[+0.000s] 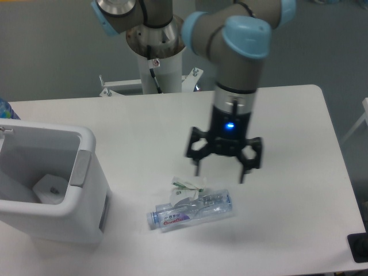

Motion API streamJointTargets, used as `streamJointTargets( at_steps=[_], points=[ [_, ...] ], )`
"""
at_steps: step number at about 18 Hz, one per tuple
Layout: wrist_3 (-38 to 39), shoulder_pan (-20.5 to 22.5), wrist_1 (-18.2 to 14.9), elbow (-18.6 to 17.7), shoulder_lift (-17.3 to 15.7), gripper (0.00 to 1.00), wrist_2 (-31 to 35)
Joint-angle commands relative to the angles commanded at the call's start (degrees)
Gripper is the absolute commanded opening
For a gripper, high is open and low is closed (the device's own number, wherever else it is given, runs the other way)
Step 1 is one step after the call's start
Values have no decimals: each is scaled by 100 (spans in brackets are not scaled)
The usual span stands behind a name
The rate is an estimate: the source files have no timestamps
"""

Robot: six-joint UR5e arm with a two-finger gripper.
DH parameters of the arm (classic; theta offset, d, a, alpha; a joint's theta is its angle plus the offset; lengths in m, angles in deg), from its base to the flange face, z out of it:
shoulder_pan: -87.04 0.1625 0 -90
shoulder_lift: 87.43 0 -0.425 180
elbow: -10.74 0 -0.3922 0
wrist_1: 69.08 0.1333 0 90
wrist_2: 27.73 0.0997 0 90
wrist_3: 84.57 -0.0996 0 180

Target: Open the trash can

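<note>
White trash can point(86, 213), lid open.

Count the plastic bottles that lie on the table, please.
1: a crushed clear bottle lying on the table, right of the open trash can, below the gripper.

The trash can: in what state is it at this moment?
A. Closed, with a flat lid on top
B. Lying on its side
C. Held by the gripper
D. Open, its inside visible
D: the trash can shows its hollow inside from above, and the open gripper hangs apart from it, above the table.
</note>
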State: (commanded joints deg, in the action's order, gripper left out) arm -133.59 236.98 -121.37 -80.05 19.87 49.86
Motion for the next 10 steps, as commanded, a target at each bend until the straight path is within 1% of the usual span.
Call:
streamJointTargets(
  at_steps=[3,6,8,10],
  points=[
    [-1018,61,0,17,185,100,309],
    [-1828,141,0,-18,334,100,616],
    [-2084,141,0,-44,387,100,871],
    [-2164,141,9,-70,449,100,916]
  ],
)
